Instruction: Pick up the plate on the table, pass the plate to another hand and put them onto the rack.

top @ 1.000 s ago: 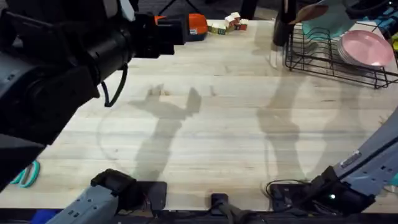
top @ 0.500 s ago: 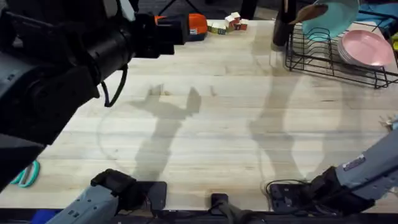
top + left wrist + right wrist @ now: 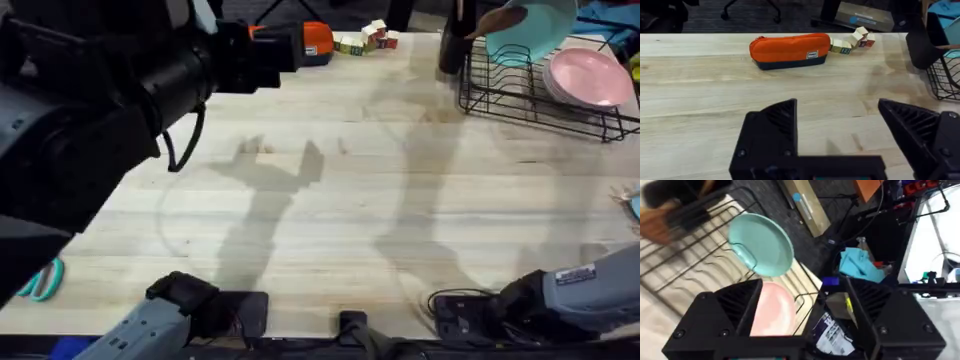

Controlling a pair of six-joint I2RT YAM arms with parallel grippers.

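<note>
On the wooden desk (image 3: 350,190), the teal plate (image 3: 535,28) stands upright in the black rack (image 3: 520,85); both the left gripper (image 3: 840,125) and right gripper (image 3: 800,310) hang spread, empty.

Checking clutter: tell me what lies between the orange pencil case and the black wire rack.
Small toy blocks lie between the orange zippered pencil case and the black wire rack, then bare wooden table, in the left wrist view.

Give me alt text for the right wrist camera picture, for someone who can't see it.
A teal plate stands upright in a black wire rack, with a pink plate beside it. The right gripper is open and empty, its black fingers in the foreground.
</note>
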